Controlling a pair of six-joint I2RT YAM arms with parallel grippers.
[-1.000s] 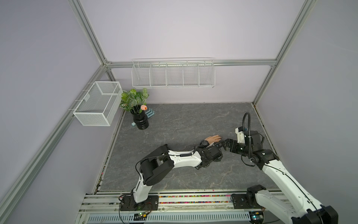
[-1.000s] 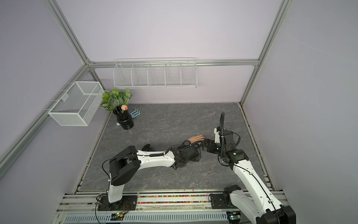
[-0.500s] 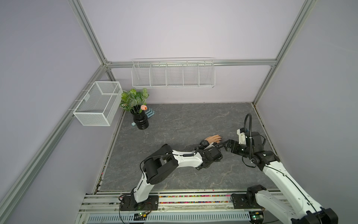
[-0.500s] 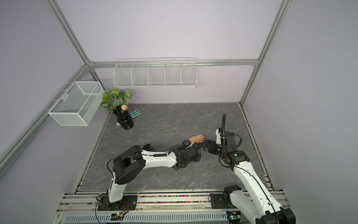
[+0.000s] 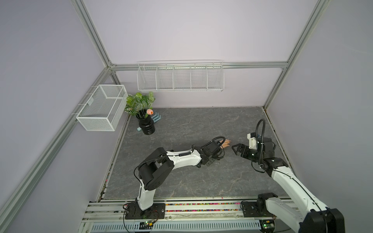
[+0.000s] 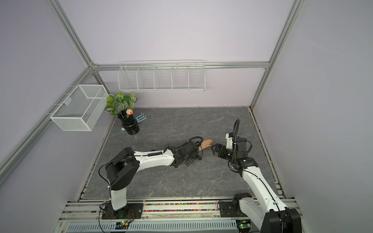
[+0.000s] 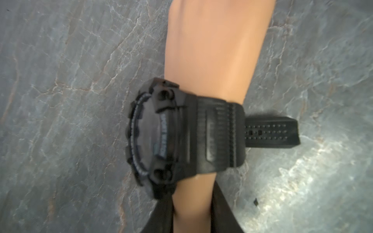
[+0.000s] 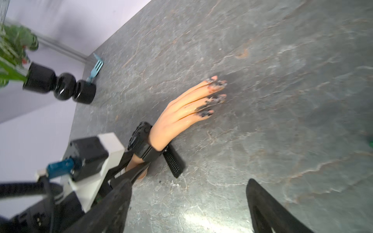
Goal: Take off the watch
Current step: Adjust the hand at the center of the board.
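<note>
Left gripper (image 7: pixel 191 193) clamps mannequin hand (image 7: pixel 214 50) (fingers (image 7: pixel 222 213) mostly cropped); right gripper (image 8: pixel 188 181) gapes, empty

No legible writing in any view

The only marks sit on the watch (image 7: pixel 161 139). A curved band of pale lettering runs along the case rim on the side next to the strap (left wrist view), but blur smears it and no letter or number can be made out. A small pale patch just beside that lettering, toward the middle of the dial, is equally unreadable. On the rim far from the strap there is only a ring of pale ticks, not characters. In the right wrist view the watch is too small and blurred to show any marks
</note>
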